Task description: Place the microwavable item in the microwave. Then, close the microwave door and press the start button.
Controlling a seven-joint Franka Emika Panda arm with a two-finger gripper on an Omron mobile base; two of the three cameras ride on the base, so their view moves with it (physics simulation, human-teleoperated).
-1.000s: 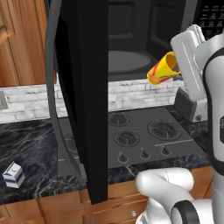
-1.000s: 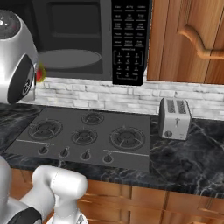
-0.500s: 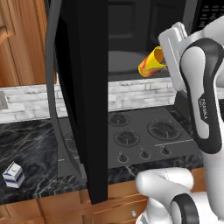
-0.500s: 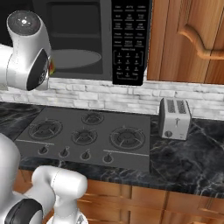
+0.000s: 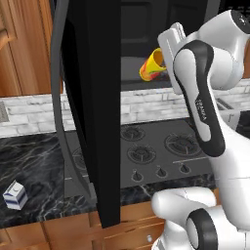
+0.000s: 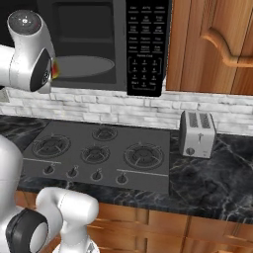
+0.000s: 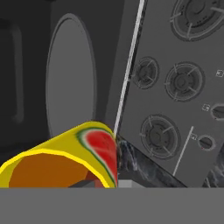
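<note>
One small yellow cup with a red and green picture point(image 5: 152, 66) is up in the air in the left base view, tipped over on a slant. Its orange open end points up and toward the arm, and its bottom points down and to the left, at the big black microwave point(image 5: 146, 29). The gripper is closed on the cup, though the white arm hides its tips here. The cup hangs at the mouth of the grey inside, above the floor of the oven. The wide black microwave door point(image 5: 95, 97) stands swung out, with its long curved grey handle point(image 5: 61, 112) on the near edge. It walls off the left side. Below lies the dark stove top with round burners point(image 5: 156, 149). A white and blue milk carton point(image 5: 14, 194) sits far off on the black marble counter point(image 5: 34, 161).

Over in the right base view, a bit of the cup point(image 6: 55, 69) peeks out beside the white arm, in front of the round grey turntable point(image 6: 86, 65). The keypad panel point(image 6: 146, 47) is well to the right. A silver toaster point(image 6: 197, 133) stands on the counter, well away.

Seen from the hand view, the cup point(image 7: 65, 159) lies lengthwise, with its open end close to the camera and its watermelon picture on the side. The turntable point(image 7: 70, 81) is ahead of it, with free room between.
</note>
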